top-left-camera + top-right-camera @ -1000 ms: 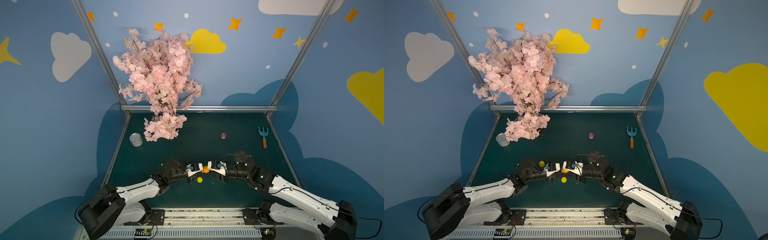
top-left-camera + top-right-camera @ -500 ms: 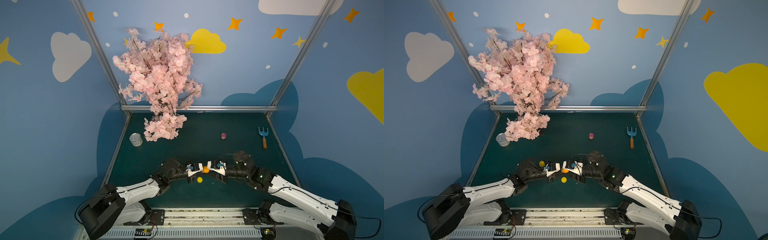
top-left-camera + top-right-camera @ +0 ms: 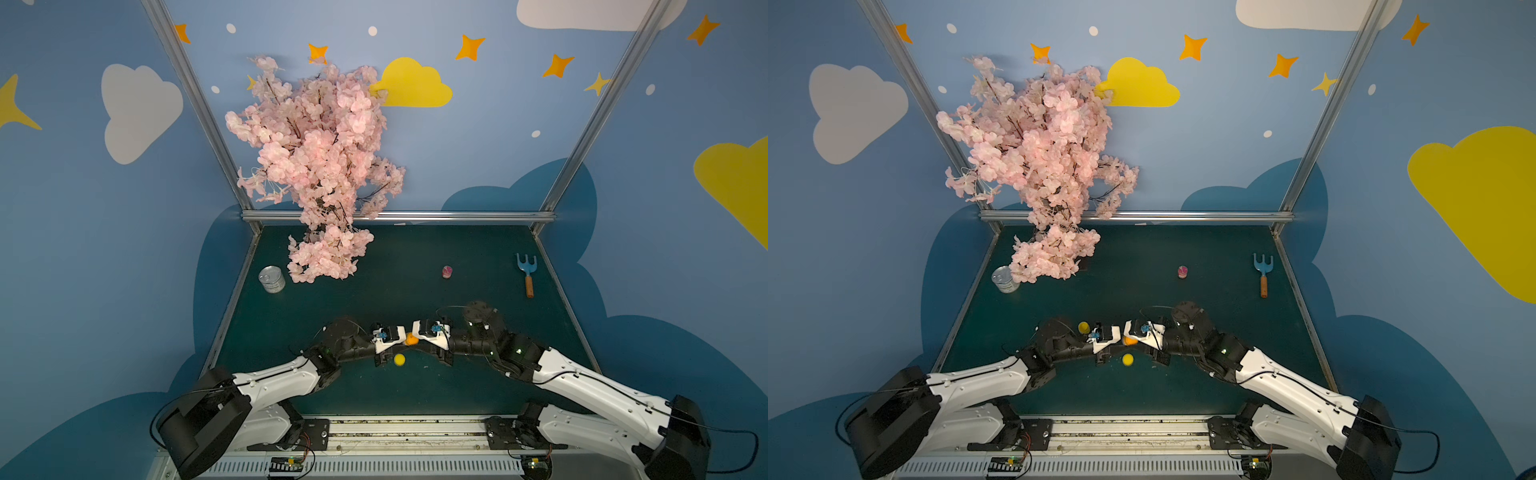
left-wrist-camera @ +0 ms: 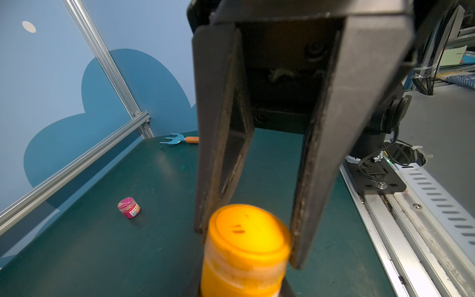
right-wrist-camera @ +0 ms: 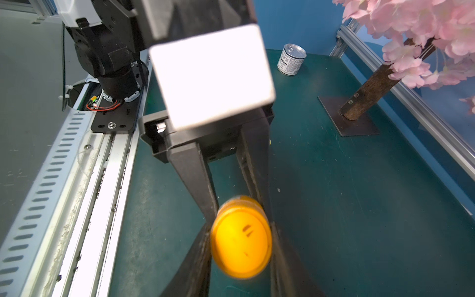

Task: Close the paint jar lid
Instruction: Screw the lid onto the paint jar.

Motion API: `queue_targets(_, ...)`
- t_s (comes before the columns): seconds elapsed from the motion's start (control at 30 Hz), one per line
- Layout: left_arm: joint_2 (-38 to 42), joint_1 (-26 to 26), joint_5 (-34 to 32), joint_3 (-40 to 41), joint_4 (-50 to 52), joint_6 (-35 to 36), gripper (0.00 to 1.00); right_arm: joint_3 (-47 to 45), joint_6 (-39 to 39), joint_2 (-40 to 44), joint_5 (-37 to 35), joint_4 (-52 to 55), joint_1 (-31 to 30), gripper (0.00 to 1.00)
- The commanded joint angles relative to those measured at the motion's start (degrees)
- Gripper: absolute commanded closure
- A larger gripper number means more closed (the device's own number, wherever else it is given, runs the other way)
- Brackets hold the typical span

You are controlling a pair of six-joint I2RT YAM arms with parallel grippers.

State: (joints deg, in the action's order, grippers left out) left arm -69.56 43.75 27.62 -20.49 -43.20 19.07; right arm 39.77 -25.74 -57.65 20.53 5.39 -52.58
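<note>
The orange paint jar [image 3: 411, 340] hangs above the table's front middle, between my two grippers. My left gripper [image 3: 404, 339] is shut on the jar's body [image 4: 239, 272]; its black fingers [image 5: 195, 174] pinch the body in the right wrist view. The orange lid [image 4: 248, 231] sits on the jar's mouth and faces my right gripper [image 5: 241, 228]. That gripper's fingers [image 4: 221, 154] press the lid's rim from both sides. The lid [image 5: 241, 237] is slightly blurred in both wrist views.
A small yellow jar [image 3: 399, 359] stands on the green table just below the grippers, another yellow jar [image 3: 1083, 327] behind the left wrist. A pink jar [image 3: 447, 272], blue hand rake [image 3: 527, 270], tin can [image 3: 272, 279] and blossom tree [image 3: 320, 166] stand farther back.
Both grippers stay joined at the orange jar, and I see no clear shift of either arm in the top views.
</note>
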Motion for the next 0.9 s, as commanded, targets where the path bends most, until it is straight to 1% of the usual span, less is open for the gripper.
queue_targets(0.0,-0.5,-0.1,0.3,-1.3,-0.7,-0.5,0.76,1.8,1.1,-0.3,-1.4,0.0,0.1,0.76)
queue_targets(0.07,-0.5,-0.1,0.1,-1.4,-0.8,-0.5,0.76,1.8,1.8,-0.4,-1.9,-0.4,0.0,0.77)
queue_targets(0.17,0.0,-0.2,-1.7,-1.0,-1.3,-0.7,0.76,2.2,5.8,-1.3,-5.6,-1.6,0.0,0.79)
queue_targets(0.3,1.4,-0.2,-8.6,0.4,-2.9,-0.3,0.76,4.7,12.5,-3.9,-4.9,-0.5,-0.2,0.81)
queue_targets(0.4,3.0,-0.1,-12.7,1.9,-4.8,0.2,0.76,7.1,17.5,-7.1,-4.0,0.5,-0.6,0.84)
queue_targets(0.47,3.8,0.1,-15.5,2.7,-5.8,0.5,0.77,8.6,21.4,-9.5,-5.4,1.0,-1.6,0.87)
queue_targets(0.6,5.6,0.3,-22.5,4.2,-7.5,1.4,0.77,11.0,29.2,-14.1,-10.4,1.3,-4.0,0.91)
queue_targets(0.7,7.0,0.6,-27.6,5.4,-9.0,2.1,0.77,12.7,36.9,-17.0,-12.8,1.6,-4.9,0.96)
queue_targets(0.73,7.5,0.5,-28.9,5.7,-9.2,2.4,0.78,13.1,40.9,-18.1,-13.9,1.6,-5.1,0.97)
queue_targets(0.8,8.3,0.7,-30.6,6.2,-9.6,2.9,0.78,14.0,46.3,-19.7,-15.4,1.9,-5.4,0.98)
queue_targets(0.87,8.6,0.8,-31.0,6.5,-10.0,3.2,0.78,14.3,50.0,-20.9,-16.1,1.8,-5.5,0.98)
